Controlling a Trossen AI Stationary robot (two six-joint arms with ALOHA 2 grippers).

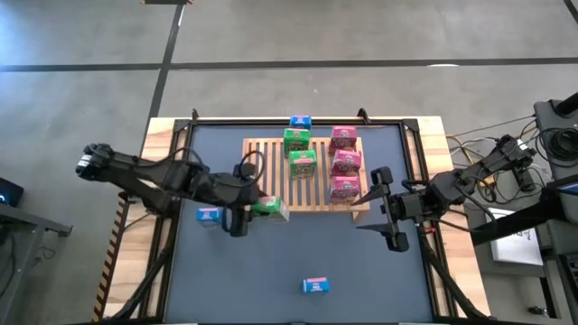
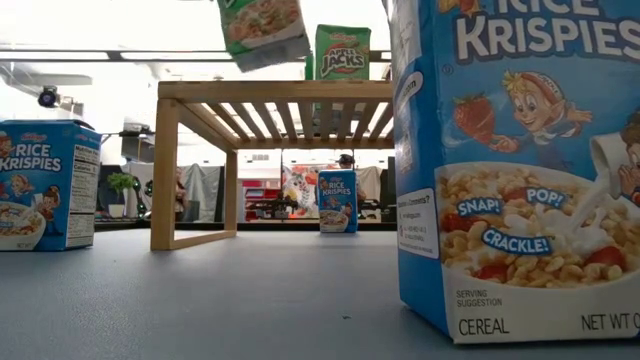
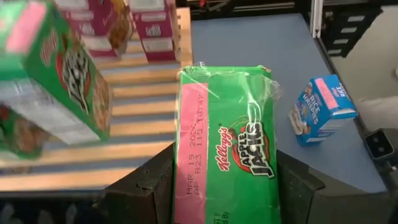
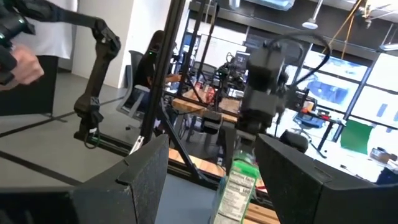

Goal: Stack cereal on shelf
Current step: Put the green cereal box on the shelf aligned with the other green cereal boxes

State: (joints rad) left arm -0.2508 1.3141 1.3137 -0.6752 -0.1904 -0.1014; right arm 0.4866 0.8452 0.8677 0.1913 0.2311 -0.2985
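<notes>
From above, the light wooden slatted rectangular rack (image 1: pixel 312 171) carried three pink cardboard cereal boxes (image 1: pixel 346 162) in a column along its right side and two green boxes (image 1: pixel 299 152) near its middle; a blue box (image 1: pixel 300 122) stood on the table behind it. The left gripper (image 1: pixel 262 207), at the rack's near left corner, was closed on a green Apple Jacks cereal box (image 1: pixel 272 208). Two more blue boxes lay off the rack: one (image 1: pixel 209 215) to its left, one (image 1: pixel 315 285) well in front. The right gripper (image 1: pixel 388 209) waited just right of the rack, jaws apart and empty.

From table height, the held green box (image 2: pixel 262 30) hung tilted above the rack's (image 2: pixel 270 95) top.

From the left wrist, that box (image 3: pixel 227 143) sat between the dark fingers (image 3: pixel 140 193), over the rack's edge.
</notes>
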